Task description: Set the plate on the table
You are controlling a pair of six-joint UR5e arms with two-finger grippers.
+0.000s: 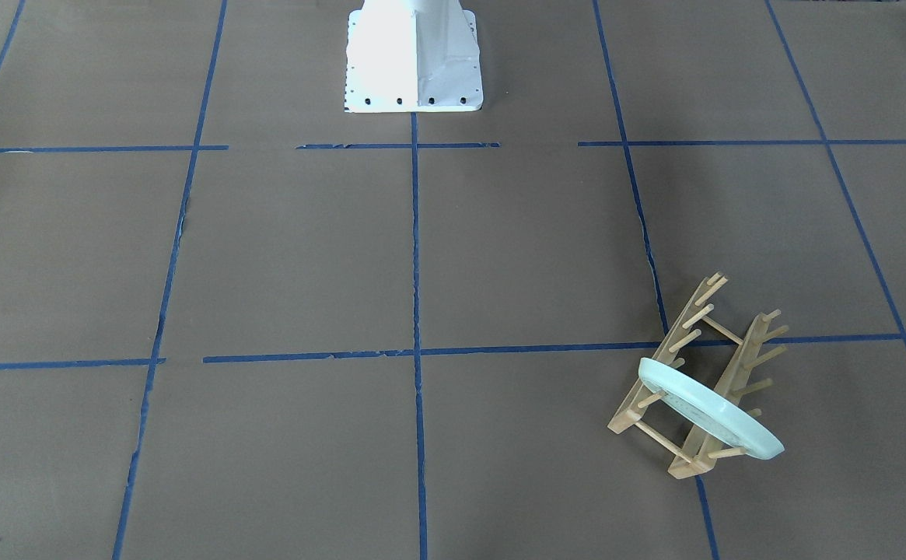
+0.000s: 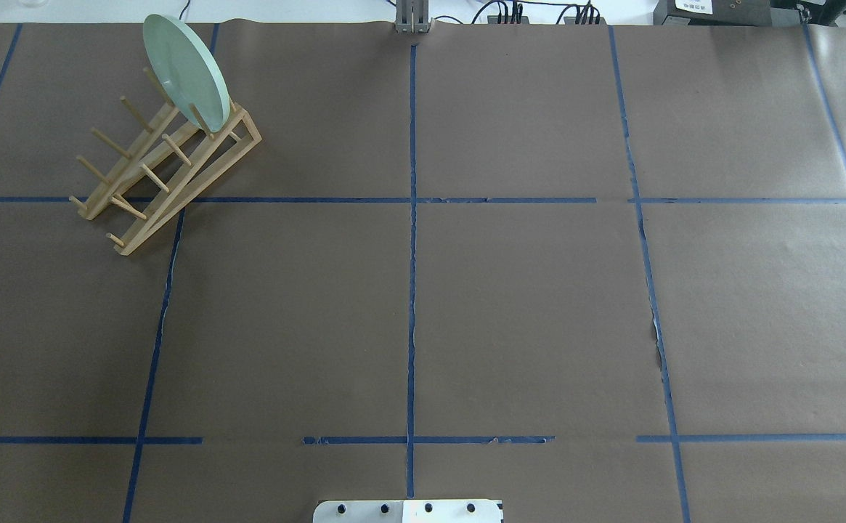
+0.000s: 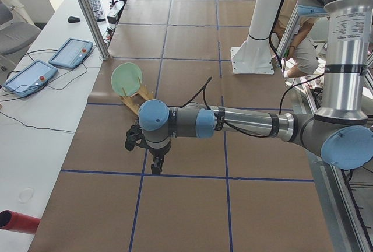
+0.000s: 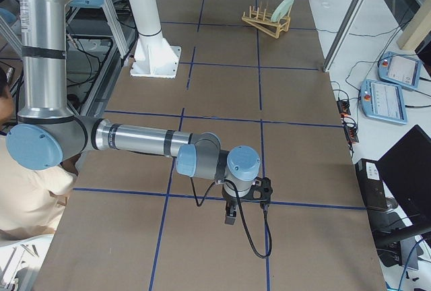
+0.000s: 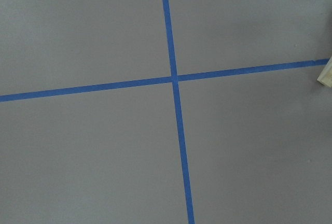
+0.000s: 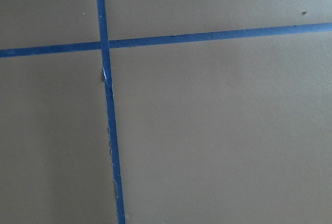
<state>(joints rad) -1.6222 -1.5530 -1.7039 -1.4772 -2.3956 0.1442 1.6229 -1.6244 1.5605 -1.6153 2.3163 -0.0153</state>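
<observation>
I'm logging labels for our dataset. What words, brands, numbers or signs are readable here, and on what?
No text is legible in any view.
white label on the black box: too small to read.
teach pendant screens: blurred, unreadable.
plate, wooden rack, table: no print visible.

Mint-green glossy plate (image 2: 184, 71); light wooden peg rack (image 2: 155, 179) under it; brown paper desk (image 2: 524, 305); blue tape grid (image 2: 412, 290); white robot base (image 1: 414, 54).
</observation>
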